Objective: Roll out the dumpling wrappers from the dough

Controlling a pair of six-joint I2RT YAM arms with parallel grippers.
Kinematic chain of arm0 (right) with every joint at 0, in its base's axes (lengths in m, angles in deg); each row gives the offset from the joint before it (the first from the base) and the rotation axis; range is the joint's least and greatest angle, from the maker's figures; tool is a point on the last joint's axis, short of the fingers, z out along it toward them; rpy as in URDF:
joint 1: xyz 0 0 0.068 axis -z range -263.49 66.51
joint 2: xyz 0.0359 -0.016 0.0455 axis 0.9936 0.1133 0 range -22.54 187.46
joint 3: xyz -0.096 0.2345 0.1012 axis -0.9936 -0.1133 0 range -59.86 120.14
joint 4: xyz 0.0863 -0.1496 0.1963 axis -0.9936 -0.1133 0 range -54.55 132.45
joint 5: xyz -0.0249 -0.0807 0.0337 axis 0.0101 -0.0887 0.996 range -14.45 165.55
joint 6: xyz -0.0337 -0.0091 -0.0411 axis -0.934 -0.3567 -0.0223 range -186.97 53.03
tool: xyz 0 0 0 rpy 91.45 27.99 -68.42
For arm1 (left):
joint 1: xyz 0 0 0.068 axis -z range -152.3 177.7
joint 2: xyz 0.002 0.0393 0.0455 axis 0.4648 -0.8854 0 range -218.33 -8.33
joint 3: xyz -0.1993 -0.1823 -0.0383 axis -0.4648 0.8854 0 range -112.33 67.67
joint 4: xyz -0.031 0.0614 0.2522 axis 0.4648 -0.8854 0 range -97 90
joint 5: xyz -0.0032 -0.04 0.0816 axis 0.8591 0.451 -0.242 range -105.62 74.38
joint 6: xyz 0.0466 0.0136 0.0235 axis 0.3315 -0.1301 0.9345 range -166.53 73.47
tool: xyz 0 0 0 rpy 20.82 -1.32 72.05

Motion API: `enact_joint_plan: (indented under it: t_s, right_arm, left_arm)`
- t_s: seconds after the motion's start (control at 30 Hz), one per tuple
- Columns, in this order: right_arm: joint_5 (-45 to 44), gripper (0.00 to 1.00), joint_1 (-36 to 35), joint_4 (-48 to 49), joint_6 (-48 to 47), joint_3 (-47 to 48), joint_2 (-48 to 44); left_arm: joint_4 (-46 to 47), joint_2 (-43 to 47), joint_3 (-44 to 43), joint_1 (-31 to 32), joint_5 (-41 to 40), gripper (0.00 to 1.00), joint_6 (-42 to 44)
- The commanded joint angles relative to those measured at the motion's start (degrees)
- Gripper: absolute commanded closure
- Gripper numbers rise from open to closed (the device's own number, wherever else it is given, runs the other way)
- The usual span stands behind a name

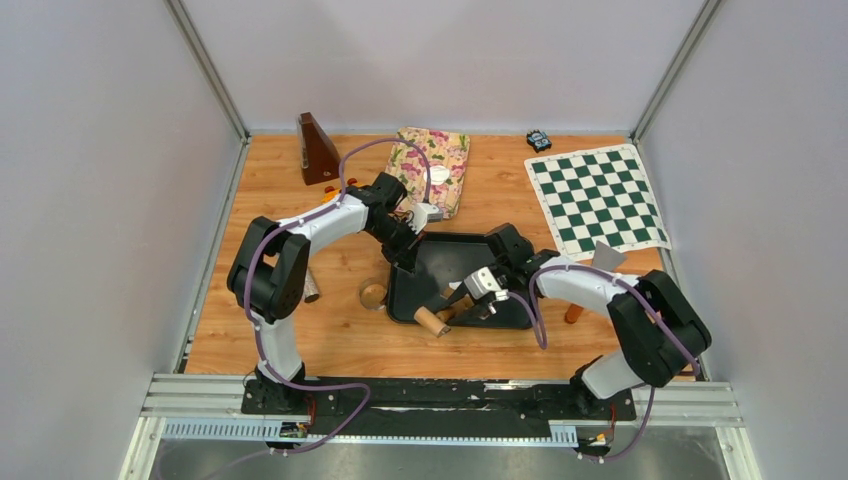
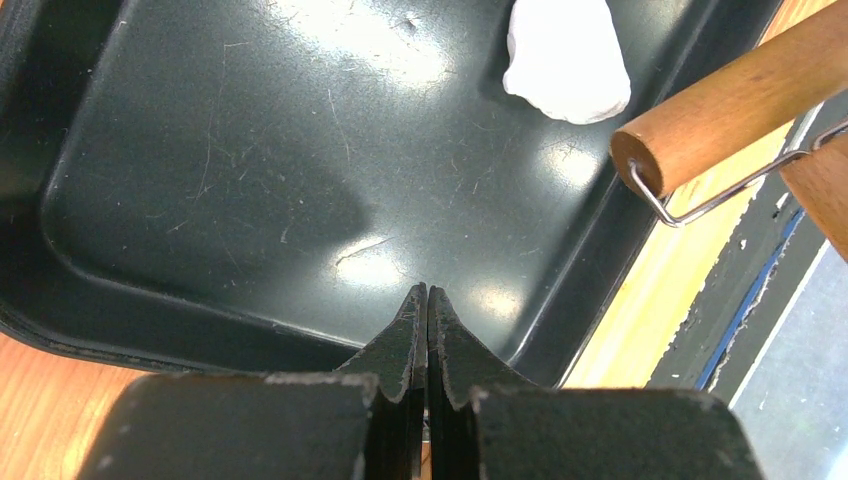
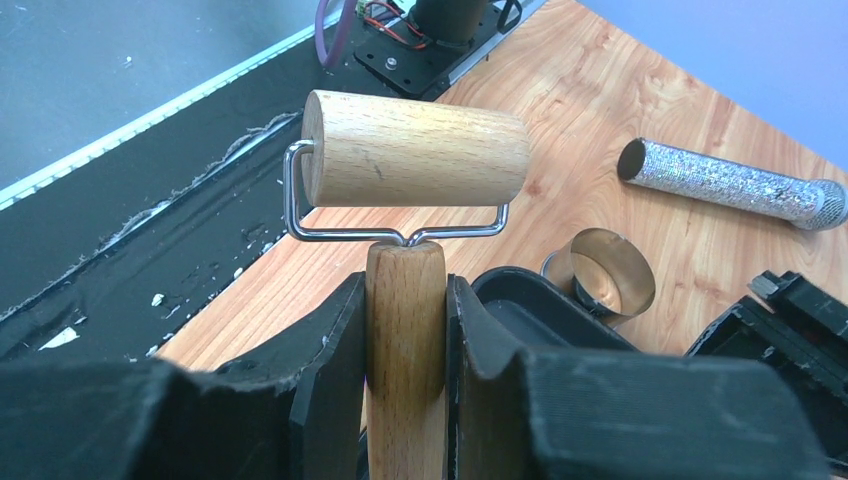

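The right gripper (image 3: pixel 405 300) clamps the roller (image 3: pixel 415 150) handle. The left gripper (image 2: pixel 427 300), shut and empty, faces dough (image 2: pixel 565 60) ahead-right in the tray (image 2: pixel 200 200); no wrappers visible. Pressed hard, the roller could skid the tray.

readable text: none in any view
small black device (image 1: pixel 539 139): markings too small to read

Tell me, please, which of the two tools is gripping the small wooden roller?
The right tool, clamped on the handle of the wooden roller; the left tool is shut empty over the black metal tray.
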Motion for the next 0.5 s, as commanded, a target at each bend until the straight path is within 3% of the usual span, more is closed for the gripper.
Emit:
enact_joint_plan:
  t_s: [0.0,0.47]
  right_arm:
    - [3.74,1.00,-0.21,-0.17,-2.90,1.78,2.60]
    - [-1.07,1.00,6.83,7.26,-2.08,-0.22,7.47]
  left_arm:
    - [-0.38,1.94,-0.83,0.36,0.64,1.00,1.61]
    - [-0.43,2.04,-0.72,0.38,1.56,1.00,1.36]
